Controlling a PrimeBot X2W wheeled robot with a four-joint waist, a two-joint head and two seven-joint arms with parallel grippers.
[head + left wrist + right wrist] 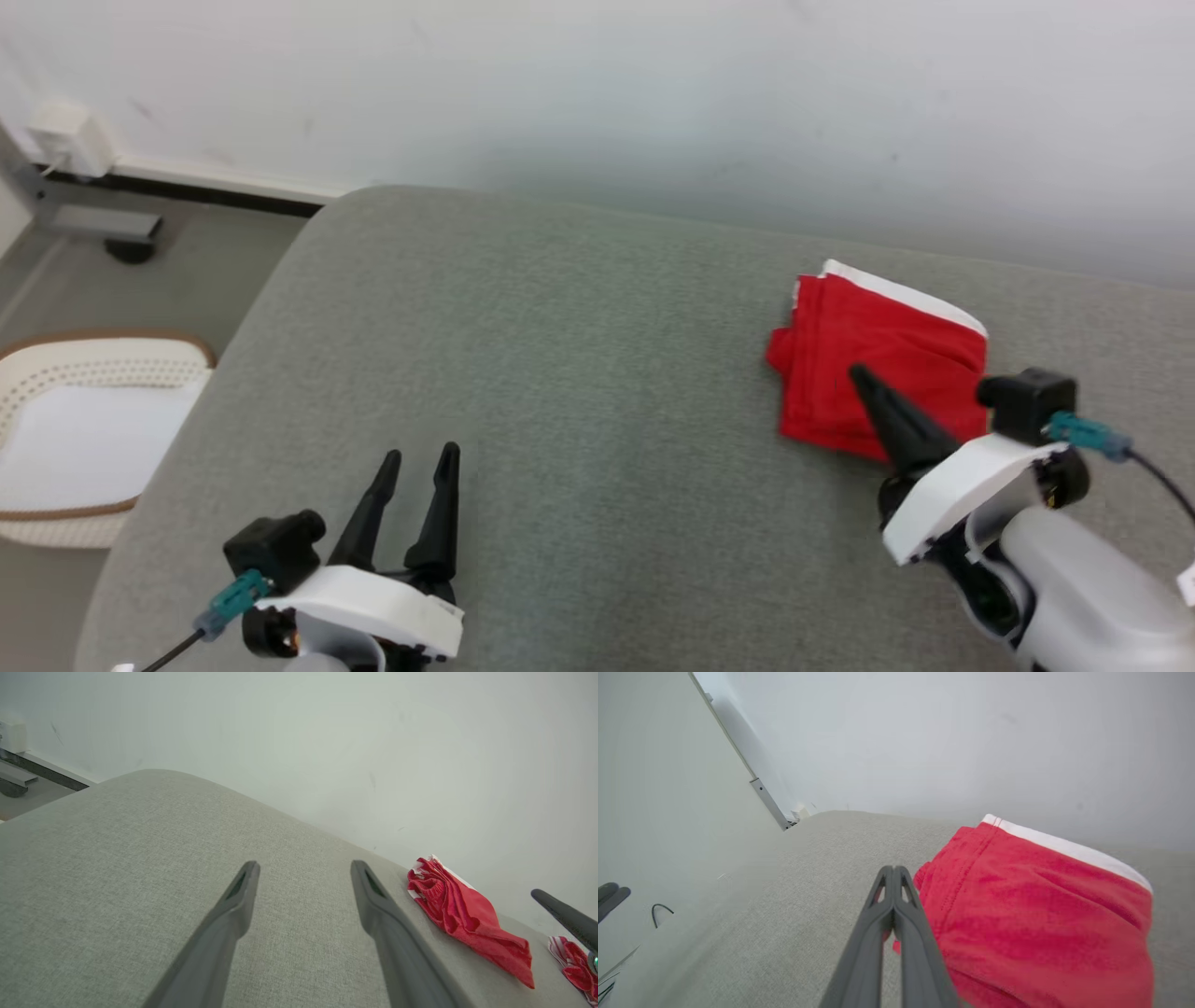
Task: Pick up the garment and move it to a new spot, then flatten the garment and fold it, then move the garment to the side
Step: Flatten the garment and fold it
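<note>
Softness and lightness mean sagging, we judge; folded red white-banded cloth garment (882, 359) wants pinching at its thick edge; right jaws clenched empty; left jaws released.

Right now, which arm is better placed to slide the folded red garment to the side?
Right. The right gripper, shut, has its tip over the red garment, while the left gripper stands open over bare grey cushion, well apart from it.
</note>
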